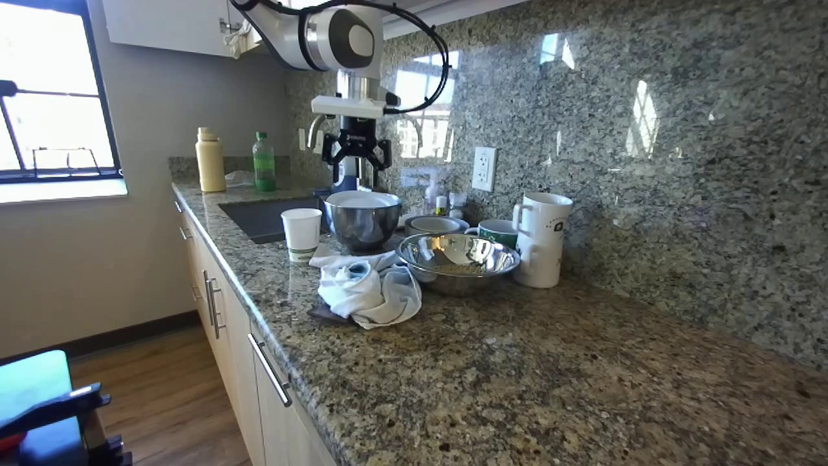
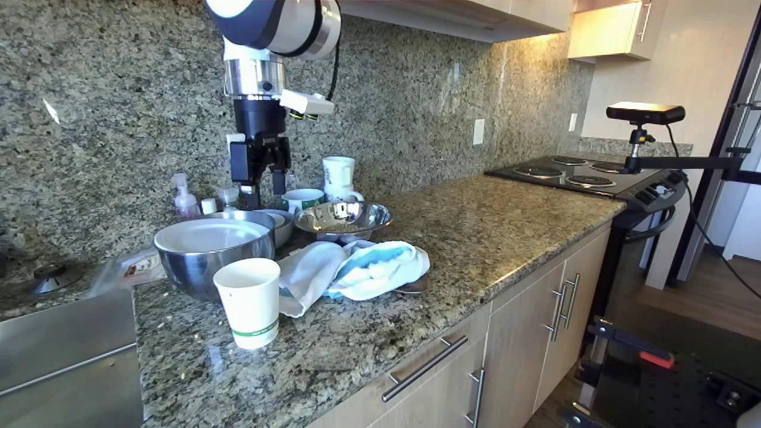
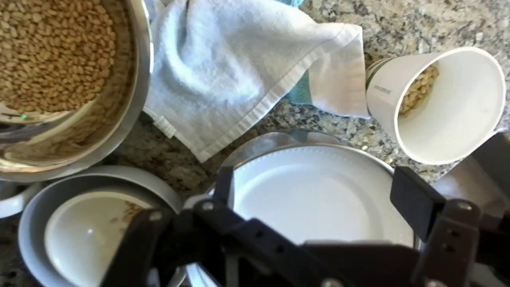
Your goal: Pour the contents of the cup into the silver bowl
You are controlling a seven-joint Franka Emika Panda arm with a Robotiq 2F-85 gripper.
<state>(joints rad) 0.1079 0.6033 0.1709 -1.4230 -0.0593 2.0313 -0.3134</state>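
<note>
The cup is a white paper cup with a green band near its base. It stands upright on the counter in both exterior views. In the wrist view the cup is at the right, with pale grains inside. The silver bowl is wide and shallow, beyond the cloth from the cup; it also shows in an exterior view. In the wrist view the silver bowl is at the upper left and holds many grains. My gripper is open and empty, above the plate-topped steel pot, apart from cup and bowl.
A steel pot topped with a white plate stands beside the cup. A crumpled cloth lies between cup and silver bowl. A grey bowl, green mug and stacked white mugs stand near the backsplash. The sink adjoins.
</note>
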